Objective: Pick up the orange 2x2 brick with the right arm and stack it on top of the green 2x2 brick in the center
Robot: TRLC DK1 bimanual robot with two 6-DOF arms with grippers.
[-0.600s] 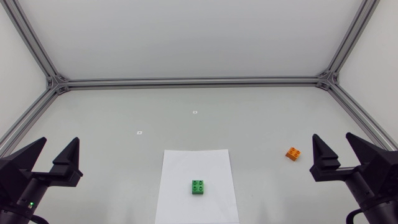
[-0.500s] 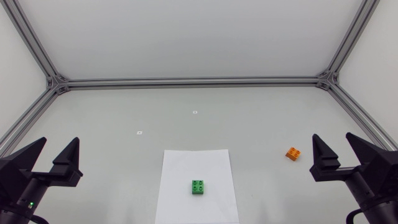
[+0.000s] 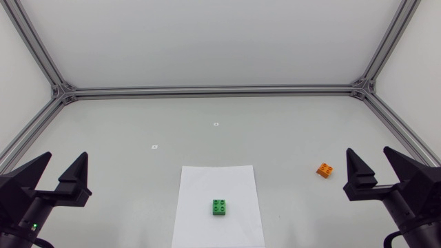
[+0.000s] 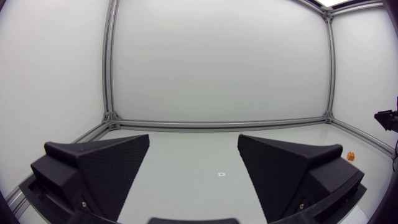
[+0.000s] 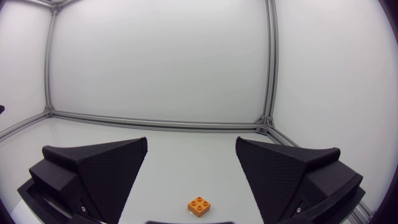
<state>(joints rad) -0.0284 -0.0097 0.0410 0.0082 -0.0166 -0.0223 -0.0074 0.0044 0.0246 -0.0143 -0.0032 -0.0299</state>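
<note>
The orange 2x2 brick (image 3: 325, 169) lies on the table at the right, just left of and a little beyond my right gripper (image 3: 372, 162). In the right wrist view the orange brick (image 5: 199, 205) sits low between the open fingers, a short way ahead of the right gripper (image 5: 191, 163). The green 2x2 brick (image 3: 220, 207) rests on a white paper sheet (image 3: 217, 180) at the centre front. My left gripper (image 3: 62, 169) stands open at the near left, holding nothing. From the left gripper (image 4: 194, 163) the orange brick (image 4: 351, 156) shows far off as a small dot.
An aluminium frame (image 3: 213, 90) runs along the back and both sides of the table. Two small white markers (image 3: 216, 124) (image 3: 155, 146) lie on the table surface behind the paper.
</note>
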